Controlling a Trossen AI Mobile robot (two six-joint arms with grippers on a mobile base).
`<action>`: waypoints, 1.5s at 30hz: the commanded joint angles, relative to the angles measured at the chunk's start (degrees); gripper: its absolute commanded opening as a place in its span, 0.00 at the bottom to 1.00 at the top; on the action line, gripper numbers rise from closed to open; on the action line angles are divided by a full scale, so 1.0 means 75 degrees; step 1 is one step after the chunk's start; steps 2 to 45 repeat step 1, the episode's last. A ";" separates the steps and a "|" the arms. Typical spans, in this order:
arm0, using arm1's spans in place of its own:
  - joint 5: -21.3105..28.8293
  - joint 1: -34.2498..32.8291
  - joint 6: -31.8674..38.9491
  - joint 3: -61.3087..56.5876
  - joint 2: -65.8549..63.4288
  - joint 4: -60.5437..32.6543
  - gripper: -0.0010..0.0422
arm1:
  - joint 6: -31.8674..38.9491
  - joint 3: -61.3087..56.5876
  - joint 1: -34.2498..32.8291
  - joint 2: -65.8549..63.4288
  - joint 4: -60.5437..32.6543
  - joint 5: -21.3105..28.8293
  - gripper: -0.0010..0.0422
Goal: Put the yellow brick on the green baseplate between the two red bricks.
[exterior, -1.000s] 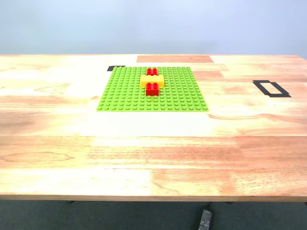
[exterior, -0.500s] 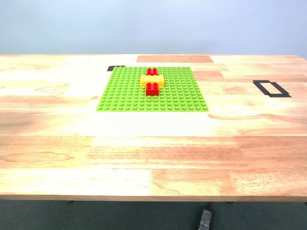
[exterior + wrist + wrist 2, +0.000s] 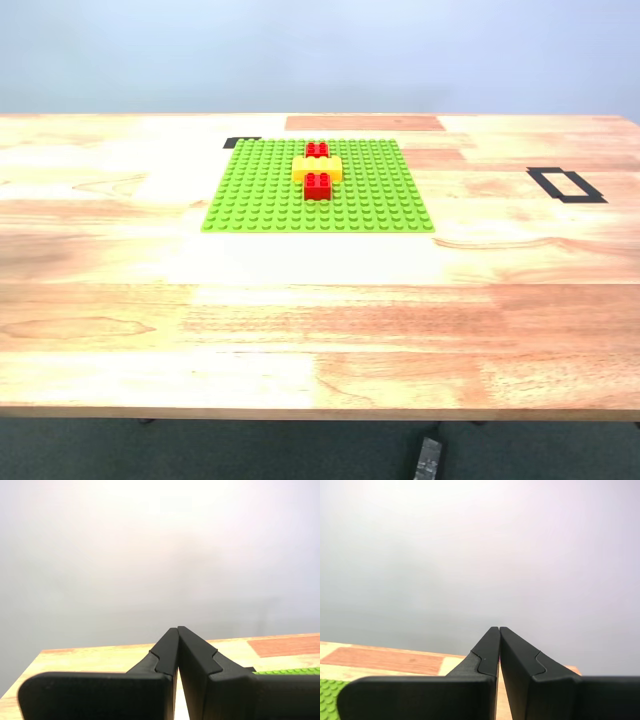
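Wooden table (image 3: 320, 330), green baseplate (image 3: 260, 195) mid-table, yellow brick (image 3: 318, 168) between two red bricks (image 3: 318, 185)

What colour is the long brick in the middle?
Yellow brick, between the two red bricks; clearest in the exterior view.

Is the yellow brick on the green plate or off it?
On it. The yellow brick sits on the green baseplate, with one red brick behind it and another red brick in front.
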 commanded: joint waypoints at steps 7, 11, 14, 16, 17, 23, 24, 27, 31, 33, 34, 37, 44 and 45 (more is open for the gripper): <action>0.0003 0.0003 0.0003 0.0000 0.0000 0.0003 0.02 | 0.0000 0.0003 0.0000 0.0000 0.0000 0.0000 0.02; 0.0003 0.0003 0.0003 0.0000 0.0000 0.0003 0.02 | 0.0000 0.0003 0.0000 0.0000 0.0000 0.0000 0.02; 0.0003 0.0003 0.0003 0.0000 0.0000 0.0003 0.02 | 0.0000 0.0003 0.0000 0.0000 0.0000 0.0000 0.02; 0.0003 0.0003 0.0003 0.0000 0.0000 0.0003 0.02 | 0.0000 0.0003 0.0000 0.0000 0.0000 0.0000 0.02; 0.0003 0.0003 0.0003 0.0000 0.0000 0.0003 0.02 | 0.0000 0.0003 0.0000 0.0000 0.0000 0.0000 0.02; 0.0003 0.0003 0.0003 0.0000 0.0000 0.0003 0.02 | 0.0000 0.0003 0.0000 0.0000 0.0000 0.0000 0.02; 0.0003 0.0003 0.0003 0.0000 0.0000 0.0003 0.02 | 0.0000 0.0003 0.0000 0.0000 0.0000 0.0000 0.02; 0.0003 0.0003 0.0003 0.0000 0.0000 0.0003 0.02 | 0.0000 0.0003 0.0000 0.0000 0.0000 0.0000 0.02; 0.0003 0.0003 0.0003 0.0000 0.0000 0.0003 0.02 | 0.0000 0.0003 0.0000 0.0000 0.0000 0.0000 0.02; 0.0003 0.0003 0.0003 0.0000 0.0000 0.0003 0.02 | 0.0000 0.0003 0.0000 0.0000 0.0000 0.0000 0.02; 0.0003 0.0003 0.0003 0.0000 0.0000 0.0003 0.02 | 0.0000 0.0003 0.0000 0.0000 0.0000 0.0000 0.02; 0.0003 0.0003 0.0003 0.0000 0.0000 0.0003 0.02 | 0.0000 0.0003 0.0000 0.0000 0.0000 0.0000 0.02; 0.0003 0.0003 0.0003 0.0000 0.0000 0.0003 0.02 | 0.0000 0.0003 0.0000 0.0000 0.0000 0.0000 0.02; 0.0003 0.0003 0.0003 0.0000 0.0000 0.0003 0.02 | 0.0000 0.0003 0.0000 0.0000 0.0000 0.0000 0.02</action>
